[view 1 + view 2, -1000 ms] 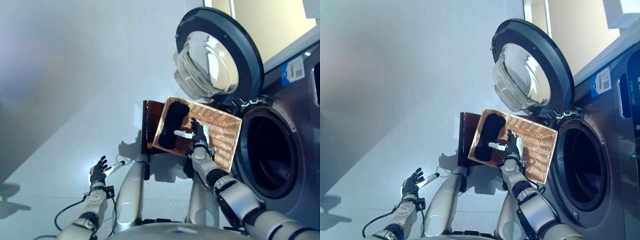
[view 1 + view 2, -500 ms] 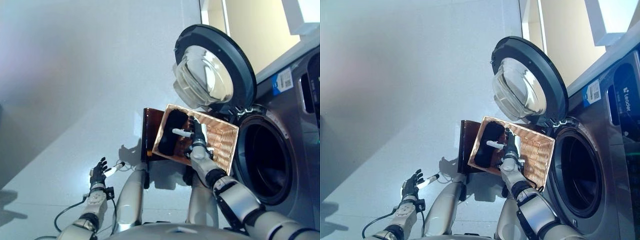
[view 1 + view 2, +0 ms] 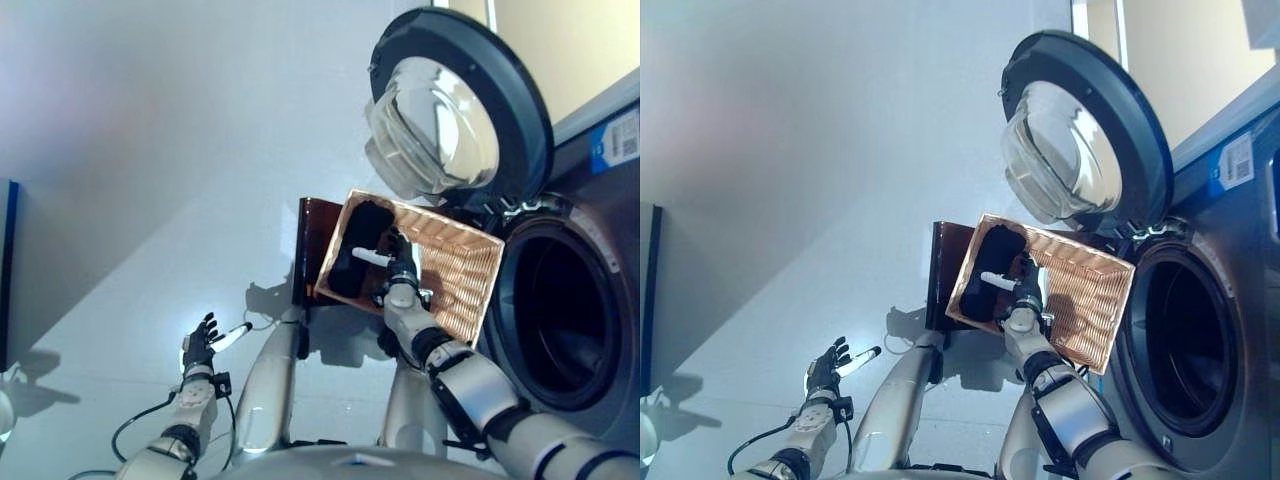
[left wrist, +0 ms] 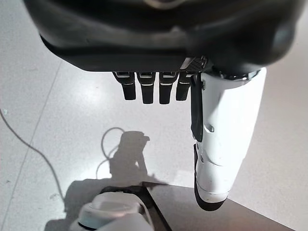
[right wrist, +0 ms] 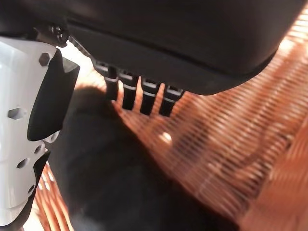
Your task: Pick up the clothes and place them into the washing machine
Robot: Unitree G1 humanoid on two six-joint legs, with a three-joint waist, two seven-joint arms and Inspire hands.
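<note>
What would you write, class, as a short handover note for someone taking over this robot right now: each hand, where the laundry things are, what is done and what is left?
Right hand: open, fingers straight, inside the wicker basket, at the black garment, not gripping it.
Left hand: open, idle, low over the floor, holding nothing.
Basket sits on a dark stand beside the washing machine; its door is swung open, and the drum looks dark.
Done: door open, right hand in the basket.
Left: close on the garment, lift it, place it in the drum.
</note>
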